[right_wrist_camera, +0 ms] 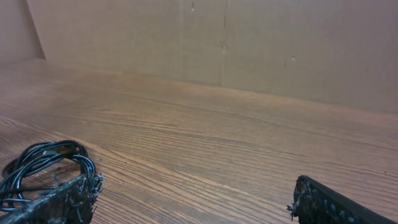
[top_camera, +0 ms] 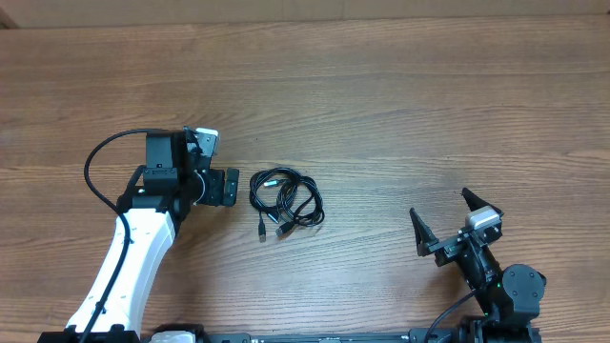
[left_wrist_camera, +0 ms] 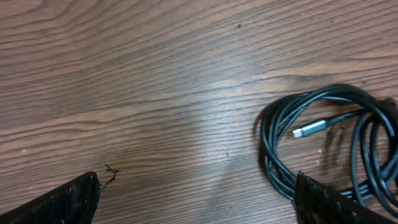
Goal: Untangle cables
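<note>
The cables (top_camera: 286, 200) lie just beside the wide-open left hand (top_camera: 230, 187), seemingly not touching it.

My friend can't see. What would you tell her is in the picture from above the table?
A small tangled bundle of black cables lies in the middle of a brown wooden table. The left gripper is open just beside it, and the right gripper is open farther away, holding nothing.
</note>
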You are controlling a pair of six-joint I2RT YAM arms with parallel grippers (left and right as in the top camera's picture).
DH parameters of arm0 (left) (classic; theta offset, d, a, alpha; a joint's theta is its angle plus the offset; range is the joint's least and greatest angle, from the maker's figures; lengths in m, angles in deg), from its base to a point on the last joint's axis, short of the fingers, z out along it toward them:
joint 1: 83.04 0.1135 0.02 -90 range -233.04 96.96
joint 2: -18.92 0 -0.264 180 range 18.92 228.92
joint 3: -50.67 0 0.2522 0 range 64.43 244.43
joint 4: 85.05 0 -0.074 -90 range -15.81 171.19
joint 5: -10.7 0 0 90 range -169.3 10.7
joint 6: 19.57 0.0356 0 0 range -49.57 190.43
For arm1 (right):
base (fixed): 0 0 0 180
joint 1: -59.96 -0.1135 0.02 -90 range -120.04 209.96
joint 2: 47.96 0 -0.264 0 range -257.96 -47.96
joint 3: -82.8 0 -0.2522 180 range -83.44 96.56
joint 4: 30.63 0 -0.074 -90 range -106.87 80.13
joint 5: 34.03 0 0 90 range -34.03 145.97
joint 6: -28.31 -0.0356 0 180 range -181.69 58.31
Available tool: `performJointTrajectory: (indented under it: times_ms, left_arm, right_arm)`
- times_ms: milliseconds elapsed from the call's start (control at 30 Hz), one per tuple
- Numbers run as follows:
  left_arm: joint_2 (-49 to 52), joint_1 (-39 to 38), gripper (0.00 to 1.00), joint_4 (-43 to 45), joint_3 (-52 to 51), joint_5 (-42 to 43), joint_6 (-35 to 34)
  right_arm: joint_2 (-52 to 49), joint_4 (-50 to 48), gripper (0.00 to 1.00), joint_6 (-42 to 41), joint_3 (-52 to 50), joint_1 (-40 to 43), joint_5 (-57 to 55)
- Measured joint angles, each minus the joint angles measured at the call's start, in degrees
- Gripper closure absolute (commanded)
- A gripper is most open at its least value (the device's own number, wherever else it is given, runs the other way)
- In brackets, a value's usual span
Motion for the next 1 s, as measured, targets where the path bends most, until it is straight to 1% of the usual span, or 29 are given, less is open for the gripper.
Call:
performJointTrajectory:
  times_ms: [133, 567, 1000]
  left_arm:
    - [0.0, 0.0, 0.01, 0.0, 0.0, 3.0, 0.0]
    - [0.0, 0.0, 0.01, 0.0, 0.0, 16.7, 0.0]
    - [0.0, 0.0, 0.01, -0.9, 0.0, 20.9, 0.0]
  right_arm:
    - [0.0, 0.0, 0.00, 0.0, 0.0, 0.0, 0.0]
    - [0.0, 0.0, 0.00, 0.0, 0.0, 0.0, 0.0]
    - [0.0, 0.0, 0.00, 0.0, 0.0, 0.0, 0.0]
